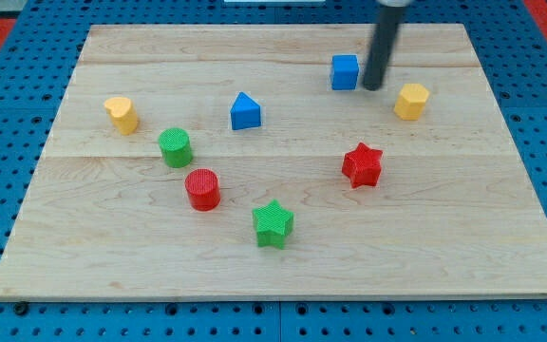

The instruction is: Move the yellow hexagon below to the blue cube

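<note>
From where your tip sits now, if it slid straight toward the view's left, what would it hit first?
My tip sits just right of the blue cube, so it would probably meet that first. The yellow hexagon lies on the opposite side, untouched. The gap between tip and cube is hard to judge.

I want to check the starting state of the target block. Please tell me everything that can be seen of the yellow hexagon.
The yellow hexagon is a small six-sided prism, plain yellow, plastic-looking, with a flat top. It stands upright on the wooden board, near the view's upper right. Nothing touches it. My tip is just to its left, apart from it, between it and the blue cube. The red star lies below it, further toward the view's bottom.
</note>
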{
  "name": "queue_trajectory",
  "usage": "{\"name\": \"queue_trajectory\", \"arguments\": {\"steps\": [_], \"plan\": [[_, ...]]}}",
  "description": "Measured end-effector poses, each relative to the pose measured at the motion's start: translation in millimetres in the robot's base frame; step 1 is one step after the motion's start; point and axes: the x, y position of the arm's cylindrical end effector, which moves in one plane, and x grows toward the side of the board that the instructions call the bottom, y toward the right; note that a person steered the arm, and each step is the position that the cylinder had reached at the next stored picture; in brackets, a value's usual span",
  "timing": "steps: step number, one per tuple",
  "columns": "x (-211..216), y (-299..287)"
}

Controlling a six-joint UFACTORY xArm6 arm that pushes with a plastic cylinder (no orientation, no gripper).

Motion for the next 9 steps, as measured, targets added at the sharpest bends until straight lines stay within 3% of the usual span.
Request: {"name": "queue_trajectory", "arguments": {"steps": [1,3,4,5,7,8,9], "plan": [[-50.4,-22.0],[-65.4,-29.6],[-61.2,58.0],[-48.4,140.7],[59.7,180.6],[80.0,123.2],[44.0,83.3]]}}
